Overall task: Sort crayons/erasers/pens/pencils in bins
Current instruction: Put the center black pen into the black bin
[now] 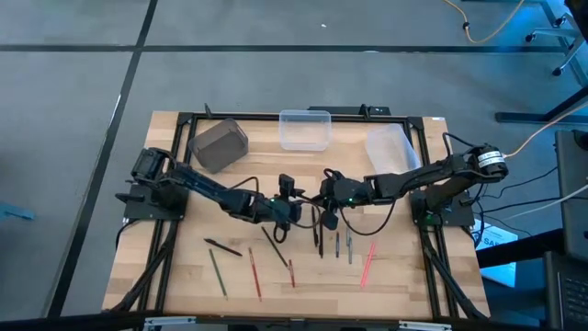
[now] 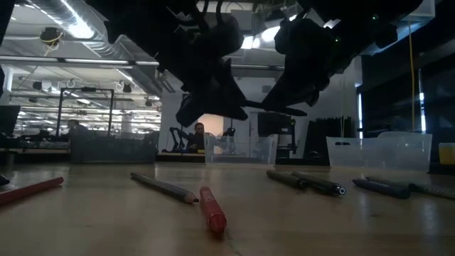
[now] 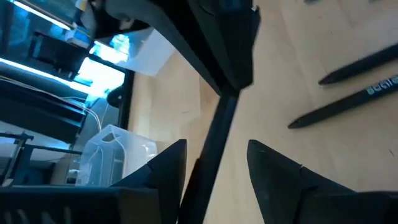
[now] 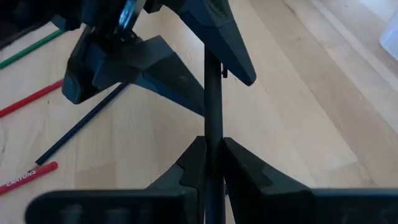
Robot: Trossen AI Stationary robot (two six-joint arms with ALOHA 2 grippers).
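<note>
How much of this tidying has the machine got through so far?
Barely started. The clear bin looks empty, as far as the overhead view shows; about a dozen sticks lie loose on the table. In hand: the right gripper pinches a dark pen, and the left gripper's open fingers sit either side of it, as if handing over. Everything else remains.

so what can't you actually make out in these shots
Left wrist view: far end of the dark stick, hidden behind the right gripper.
High view: fingers of the left gripper and right gripper, too small where the arms meet.
Low view: both grippers, only backlit silhouettes; inside of the dark grey bin, hidden by its wall.
</note>
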